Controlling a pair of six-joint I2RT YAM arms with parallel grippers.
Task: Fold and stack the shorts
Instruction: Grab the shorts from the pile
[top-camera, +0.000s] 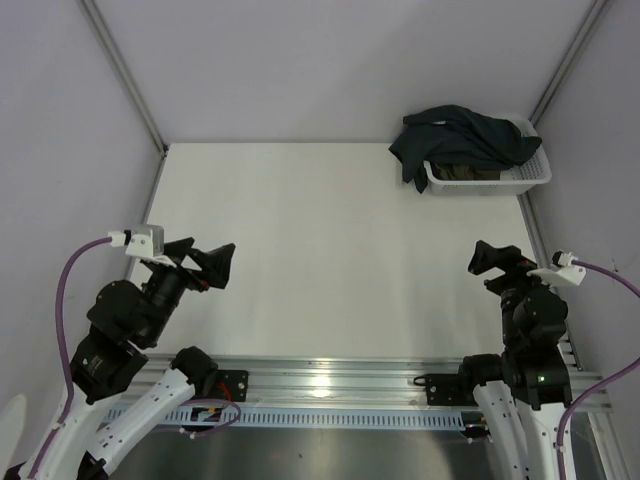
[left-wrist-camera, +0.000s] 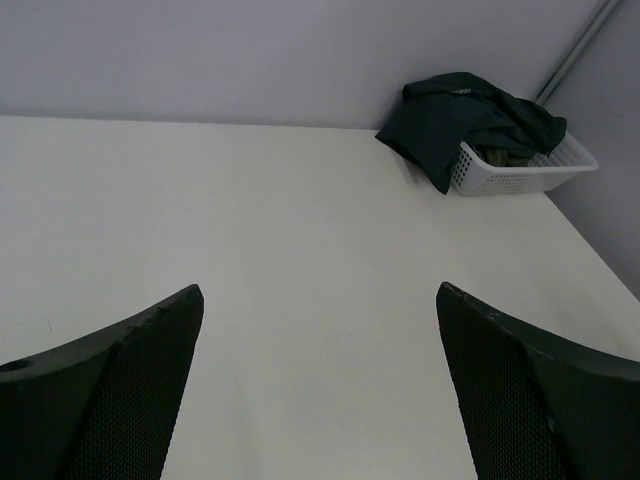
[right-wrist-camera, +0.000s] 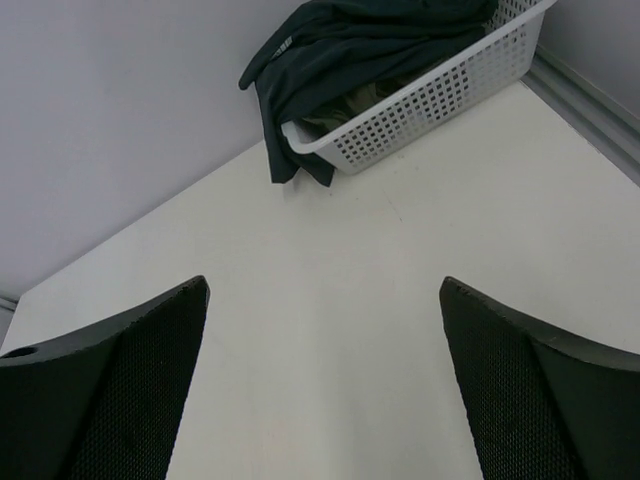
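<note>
Teal-navy shorts heaped in and over white basket, far right desk corner. Nothing folded or stacked yet; whole task left, I judge. Left jaws, right jaws both wide, empty, at near edge, well apart from shorts.

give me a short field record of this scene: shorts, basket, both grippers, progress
shorts: dark teal, crumpled, heaped on top of the basket, one part hanging over the rim toward the table's middle
basket: white, perforated, at the far right corner of the table
left gripper: open, empty, over the near left of the table
right gripper: open, empty, over the near right
progress: nothing folded yet
</note>
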